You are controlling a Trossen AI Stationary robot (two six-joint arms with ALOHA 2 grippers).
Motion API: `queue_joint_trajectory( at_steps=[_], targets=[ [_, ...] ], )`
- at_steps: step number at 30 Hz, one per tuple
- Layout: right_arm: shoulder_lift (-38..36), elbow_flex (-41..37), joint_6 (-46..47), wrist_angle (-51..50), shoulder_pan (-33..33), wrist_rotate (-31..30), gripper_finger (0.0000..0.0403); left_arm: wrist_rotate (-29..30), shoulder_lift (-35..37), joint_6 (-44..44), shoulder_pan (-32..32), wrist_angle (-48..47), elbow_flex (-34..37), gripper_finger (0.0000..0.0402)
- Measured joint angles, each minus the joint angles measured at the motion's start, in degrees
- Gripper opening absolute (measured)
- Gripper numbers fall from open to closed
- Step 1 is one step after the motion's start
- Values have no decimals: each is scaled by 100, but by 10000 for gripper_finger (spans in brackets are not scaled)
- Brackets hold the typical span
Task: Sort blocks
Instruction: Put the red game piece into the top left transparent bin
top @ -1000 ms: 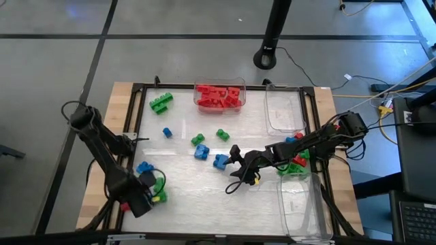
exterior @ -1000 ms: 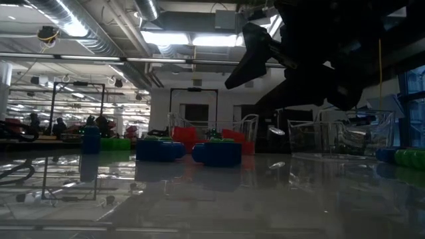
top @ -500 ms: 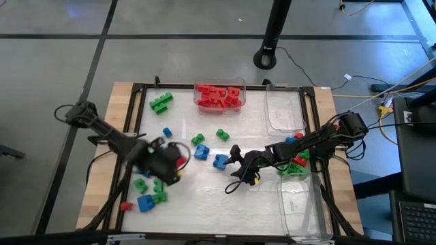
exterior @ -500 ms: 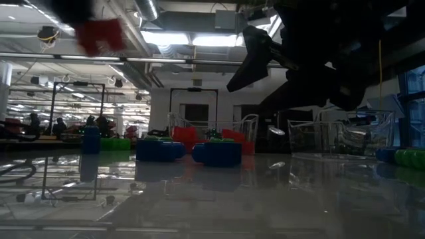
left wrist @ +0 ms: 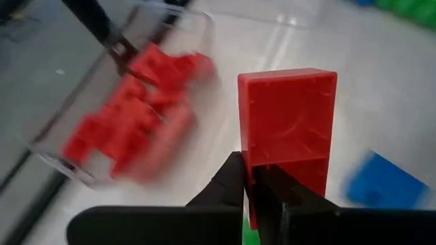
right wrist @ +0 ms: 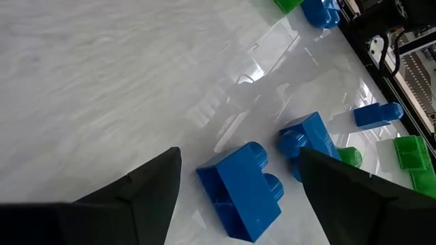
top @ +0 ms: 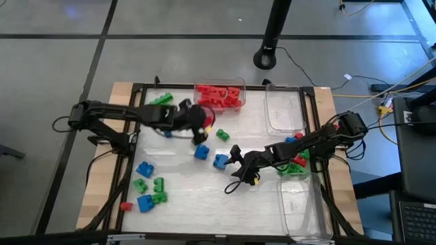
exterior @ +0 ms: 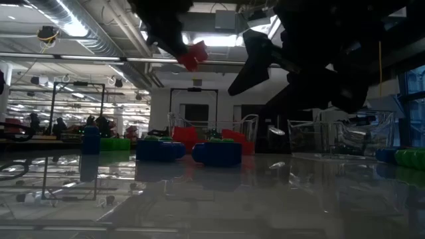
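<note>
Left gripper (top: 201, 124) clamped tight on one red block (left wrist: 287, 133), held up off the table, close to the clear bin of red blocks (top: 219, 96) at the table's 12 o'clock edge; the bin sits at about 1 o'clock from the gripper in the high view. In the left wrist view the fingers pinch only the block's lower edge, with most of it sticking out past the tips. A thin grip, I judge.

Step in hand: drop red in the red bin. To do it well, get the block fully over the bin's rim (left wrist: 170, 17) before opening, keep it clear of that rim, then open the fingers all at once so it falls flat onto the pile. Moving smoothly matters, since a hard stop could swing the block out of such a shallow pinch.

Right gripper (right wrist: 235, 180) hovers low mid-table, fingers wide apart, nothing held. A blue block (right wrist: 243, 192) lies between the tips, a second blue block (right wrist: 312, 145) just beside it. Squaring up on the first one alone would avoid nudging its neighbour.

Loose green and blue blocks (top: 148, 192) sit at the table's 7 o'clock corner, a green clump (top: 161, 100) near 11 o'clock. Empty-looking clear bins at 1 o'clock (top: 284, 109) and 5 o'clock (top: 301, 207).
</note>
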State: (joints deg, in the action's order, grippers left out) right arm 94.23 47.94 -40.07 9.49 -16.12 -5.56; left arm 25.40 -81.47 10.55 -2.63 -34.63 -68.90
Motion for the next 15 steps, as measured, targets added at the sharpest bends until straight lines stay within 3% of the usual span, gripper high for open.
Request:
queue_joint_trajectory(
  at_steps=[8,15],
  targets=[
    [262,2,-35,64,0,0,293,-318,-628,-955,-1294,1276,2,2],
    [381,2,-71,108,0,-2,293,-408,-1315,-1251,-2043,2196,4,11]
  ],
)
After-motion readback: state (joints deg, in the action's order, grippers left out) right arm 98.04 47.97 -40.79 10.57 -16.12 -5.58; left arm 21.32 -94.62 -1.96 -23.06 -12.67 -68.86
